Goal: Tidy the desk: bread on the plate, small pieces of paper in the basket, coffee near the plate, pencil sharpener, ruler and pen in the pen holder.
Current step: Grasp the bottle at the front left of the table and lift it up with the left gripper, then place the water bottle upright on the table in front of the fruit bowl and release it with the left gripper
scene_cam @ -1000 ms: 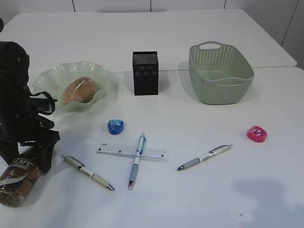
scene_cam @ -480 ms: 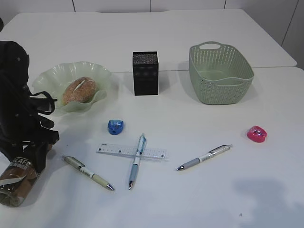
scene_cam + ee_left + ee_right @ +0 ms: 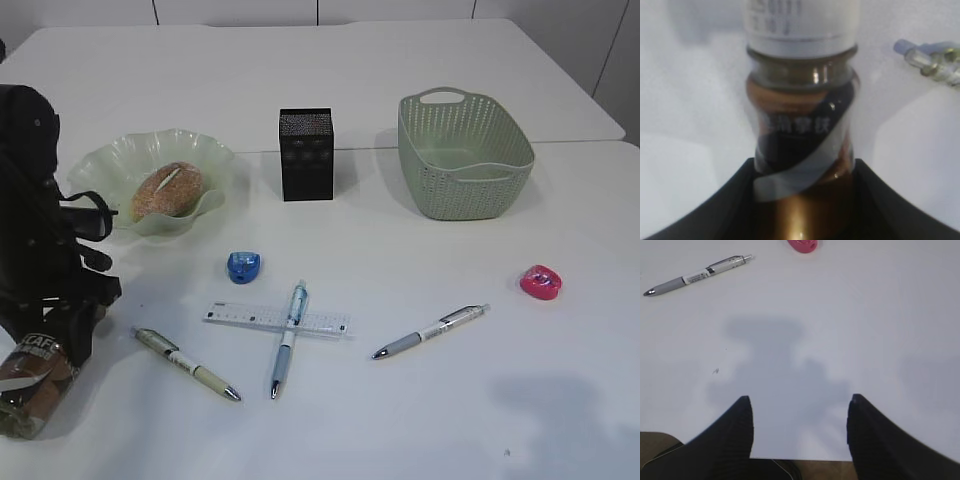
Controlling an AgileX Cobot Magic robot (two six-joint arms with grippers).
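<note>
Gripping the coffee bottle [image 3: 30,385] well below its white cap, the left hand [image 3: 802,200] had its two dark fingers pressed against both sides of the brown body, and the bottle lay on its side at the front left corner of the bench [image 3: 420,420], well apart from the green plate [image 3: 215,160] it was meant to sit beside. That step looked merely begun. Only the bread [image 3: 166,190] seemed settled, lying on the plate. Everything for the black pen holder [image 3: 306,154] was left out on the bench: the blue pencil sharpener [image 3: 244,266], the pink pencil sharpener [image 3: 541,282] far to the right, the clear ruler [image 3: 240,317] with a blue pen [image 3: 287,339] lying across it, a beige pen [image 3: 186,364] and a grey pen [image 3: 430,331]. No paper scraps could be made out, and the basket [image 3: 466,195] showed nothing inside. Hovering above bare bench, the right hand [image 3: 799,427] was spread apart and grasped nothing.
</note>
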